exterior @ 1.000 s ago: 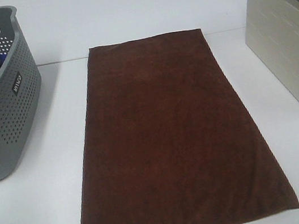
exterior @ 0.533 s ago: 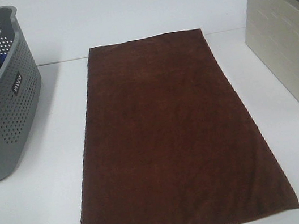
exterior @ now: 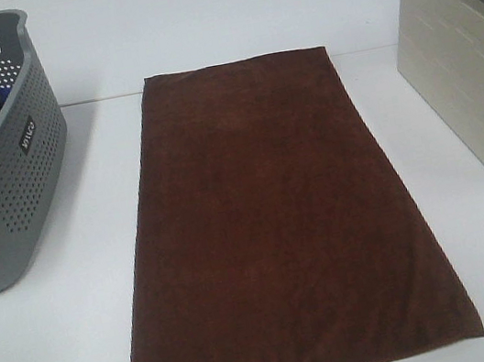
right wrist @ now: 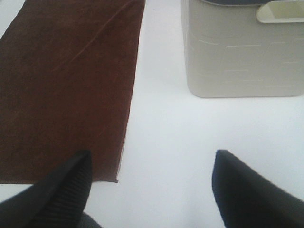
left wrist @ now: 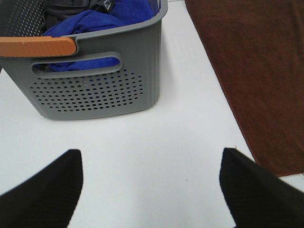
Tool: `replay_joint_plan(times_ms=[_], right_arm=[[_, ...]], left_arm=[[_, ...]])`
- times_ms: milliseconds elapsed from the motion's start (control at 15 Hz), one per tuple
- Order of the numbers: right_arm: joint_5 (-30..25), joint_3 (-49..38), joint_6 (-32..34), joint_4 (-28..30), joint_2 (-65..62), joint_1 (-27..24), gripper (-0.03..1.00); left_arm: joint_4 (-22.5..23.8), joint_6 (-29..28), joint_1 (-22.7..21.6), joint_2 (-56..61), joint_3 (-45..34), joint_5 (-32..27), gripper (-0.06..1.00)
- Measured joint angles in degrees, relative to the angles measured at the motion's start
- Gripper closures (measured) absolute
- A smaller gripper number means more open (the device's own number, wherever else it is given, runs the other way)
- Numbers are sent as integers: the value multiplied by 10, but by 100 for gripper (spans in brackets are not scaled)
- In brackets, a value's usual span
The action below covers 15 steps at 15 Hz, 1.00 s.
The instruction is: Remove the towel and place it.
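white table point(exterior: 67, 359), blue cloth point(left wrist: 95, 21)

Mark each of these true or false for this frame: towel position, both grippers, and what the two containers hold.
1. The towel lies flat on the table. True.
2. The left gripper is clamped on the towel. False: its jaws are open over bare table.
3. The grey basket holds blue cloth. True.
4. The right gripper is open and empty. True.
5. The towel hangs over the cream bin. False: it lies apart from the bin.
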<state>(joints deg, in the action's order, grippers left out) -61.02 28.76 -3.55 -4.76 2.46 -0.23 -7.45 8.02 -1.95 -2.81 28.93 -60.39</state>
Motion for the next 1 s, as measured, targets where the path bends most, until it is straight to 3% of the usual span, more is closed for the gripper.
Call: replay_joint_plan(times_ms=[267, 467, 1000], right_arm=[[-1, 0, 0, -3, -27, -2, 29], [-1, 0, 1, -3, -29, -2, 29], [-1, 0, 1, -7, -29, -2, 29]], left_arm=[[0, 0, 5, 1, 0, 0, 19], [0, 0, 42, 31, -1, 0, 19], [0, 1, 44, 31, -1, 0, 19]])
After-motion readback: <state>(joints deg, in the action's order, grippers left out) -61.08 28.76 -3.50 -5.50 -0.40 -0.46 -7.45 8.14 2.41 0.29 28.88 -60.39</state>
